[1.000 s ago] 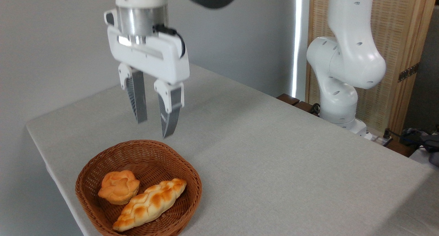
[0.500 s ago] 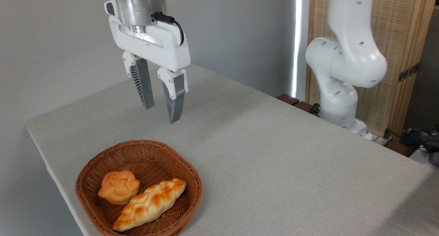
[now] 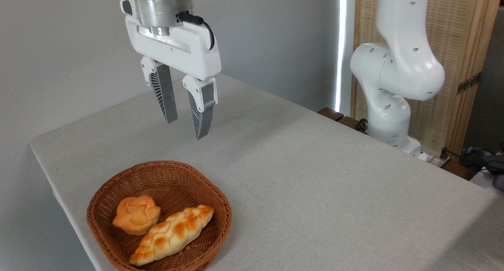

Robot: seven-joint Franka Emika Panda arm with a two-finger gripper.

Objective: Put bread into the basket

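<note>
Two grey fingers (image 3: pixel 169 101) of the gripper (image 3: pixel 186 128) hung spread and empty in the air, while well below them the basket (image 3: pixel 204 184) held the bread (image 3: pixel 172 234) lying just beside a small round bun (image 3: pixel 136 214), both clear of the jaws.

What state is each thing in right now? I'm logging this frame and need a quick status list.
Braided loaf: lying inside the basket, released.
Round bun: lying in the basket, beside the loaf.
Wicker basket: upright on the table, holding both breads.
Gripper: open, empty, raised above the table behind the basket.
Table: covered with a light cloth.
</note>
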